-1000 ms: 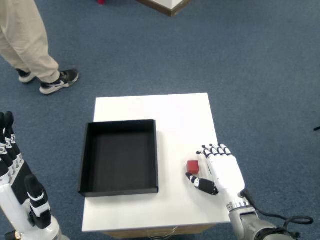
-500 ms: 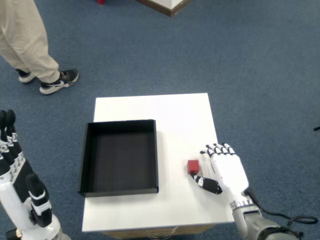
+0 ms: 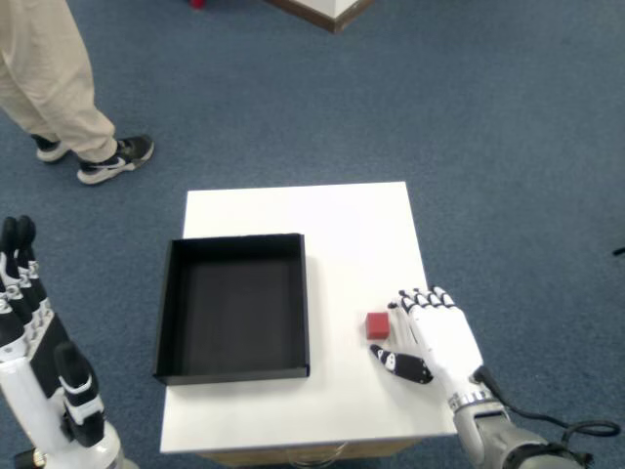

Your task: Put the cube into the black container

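Note:
A small red cube (image 3: 378, 325) lies on the white table (image 3: 332, 225), to the right of the black container (image 3: 233, 307). The container is a shallow square tray with nothing inside it. My right hand (image 3: 433, 337) rests just right of the cube, fingers extended and slightly apart, the black-tipped thumb (image 3: 400, 364) reaching below the cube. The fingers sit close beside the cube but do not enclose it. The hand is open and holds nothing.
My left hand (image 3: 39, 366) hangs off the table at the lower left, fingers up. A person's legs and shoes (image 3: 112, 161) stand on the blue carpet beyond the table's far left corner. A wooden furniture corner (image 3: 327, 12) shows at the top.
My right hand has slid slightly down and right, with the thumb shifting a little under the cube. The cube and the container have not moved.

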`<state>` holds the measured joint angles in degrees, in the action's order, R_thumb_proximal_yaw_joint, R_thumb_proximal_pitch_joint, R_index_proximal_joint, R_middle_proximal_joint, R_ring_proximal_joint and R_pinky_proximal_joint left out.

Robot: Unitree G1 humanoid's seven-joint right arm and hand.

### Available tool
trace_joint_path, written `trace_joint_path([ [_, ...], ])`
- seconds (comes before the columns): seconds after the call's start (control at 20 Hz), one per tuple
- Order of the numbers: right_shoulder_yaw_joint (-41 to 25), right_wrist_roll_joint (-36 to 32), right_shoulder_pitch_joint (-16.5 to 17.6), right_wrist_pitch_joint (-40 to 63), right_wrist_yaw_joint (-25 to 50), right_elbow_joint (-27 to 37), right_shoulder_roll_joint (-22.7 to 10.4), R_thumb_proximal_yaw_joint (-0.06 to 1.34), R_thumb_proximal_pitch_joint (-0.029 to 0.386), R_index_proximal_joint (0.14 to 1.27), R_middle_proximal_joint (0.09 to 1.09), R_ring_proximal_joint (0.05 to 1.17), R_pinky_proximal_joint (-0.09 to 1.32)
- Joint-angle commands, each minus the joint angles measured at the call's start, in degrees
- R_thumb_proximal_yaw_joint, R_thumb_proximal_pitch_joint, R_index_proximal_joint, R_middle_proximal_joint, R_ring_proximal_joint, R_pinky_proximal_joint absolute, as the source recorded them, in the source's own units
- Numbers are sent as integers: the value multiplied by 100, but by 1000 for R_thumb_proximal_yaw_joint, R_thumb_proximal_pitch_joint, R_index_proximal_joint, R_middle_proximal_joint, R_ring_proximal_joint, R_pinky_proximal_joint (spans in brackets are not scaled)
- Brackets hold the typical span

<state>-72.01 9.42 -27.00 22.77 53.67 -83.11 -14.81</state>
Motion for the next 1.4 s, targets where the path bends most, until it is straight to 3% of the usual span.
trace_joint_path([
  [0.05, -12, -18, -207, -83, 118, 12, -47, 705, -16, 526, 291, 259, 161],
  [1.4, -136, 224, -211, 95, 642, 66, 13, 707, 8, 598, 318, 275, 212],
])
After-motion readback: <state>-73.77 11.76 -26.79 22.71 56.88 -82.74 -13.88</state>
